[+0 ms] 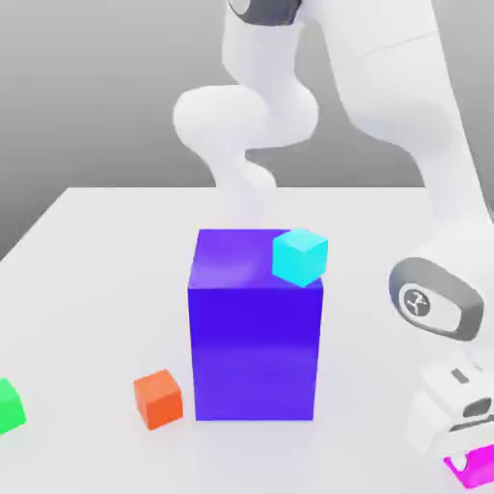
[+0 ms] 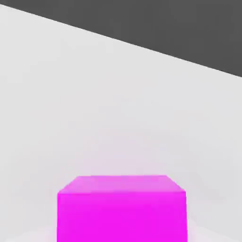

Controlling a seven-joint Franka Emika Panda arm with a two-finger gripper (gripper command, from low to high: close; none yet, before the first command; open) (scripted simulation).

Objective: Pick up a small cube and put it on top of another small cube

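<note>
Cut off at the exterior view's edges: green cube (image 1: 9,405) at far left, magenta cube (image 1: 473,467) at near right, partly hidden under the hand.

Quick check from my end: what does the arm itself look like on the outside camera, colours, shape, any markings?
The arm is glossy white, built of fat rounded segments with smooth curved elbows. A dark grey ring sits at the joint near the top. Lower down, the wrist carries a dark grey oval cap with a small white emblem on it. Below that, the white claw housing is blockier, with small dark slots. No cables show.
</note>
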